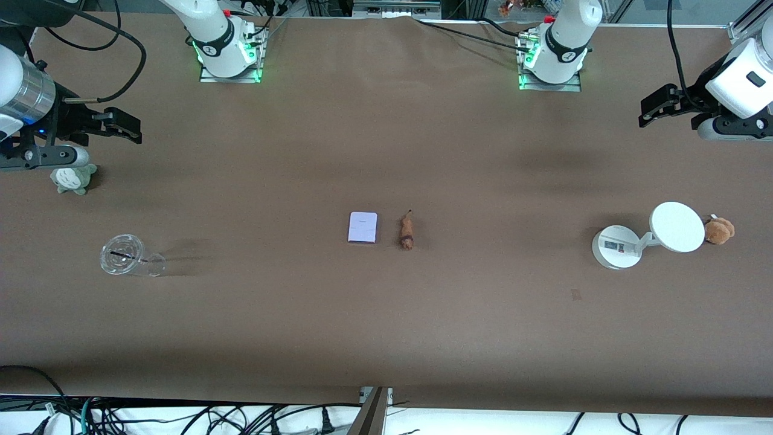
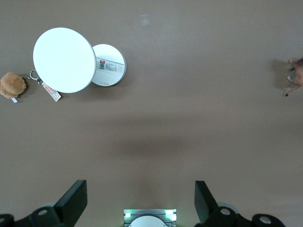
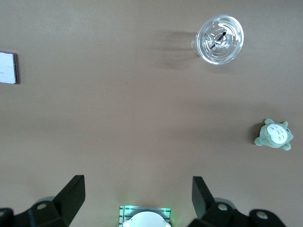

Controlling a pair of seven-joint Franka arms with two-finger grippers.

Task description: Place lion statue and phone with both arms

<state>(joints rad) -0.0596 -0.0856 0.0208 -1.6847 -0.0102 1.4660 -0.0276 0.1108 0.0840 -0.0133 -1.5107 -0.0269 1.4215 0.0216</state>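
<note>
Phone and lion lie side by side at the middle of the brown table point(image 1: 386, 338), close but apart: the flat pale lavender-white phone point(image 1: 363, 227) toward the right arm's end, the tiny orange-brown lion statue point(image 1: 407, 231) with its darker end and thin tail toward the left arm's end. Neither is held.

Your right gripper point(image 1: 121, 125) hangs high over the right arm's end of the table, fingers spread wide and empty, above the grey-green plush toy point(image 1: 73, 179); the clear plastic lidded cup point(image 1: 124, 256) lies nearer the front camera. Your left gripper point(image 1: 658, 106) hangs high over the left arm's end, fingers likewise apart and empty, with the white round-based stand and disc point(image 1: 655, 234) and the fluffy brown plush point(image 1: 719, 230) below it.

Judging from this, both reaches are yet to begin. Bring each arm in from its own end so the wrists do not crowd over the narrow gap. For the phone, come straight down and close across its short width, since it sits flush with the table. For the lion, pinch across the body, not the tail, and descend slowly: it looks light enough to skid.
</note>
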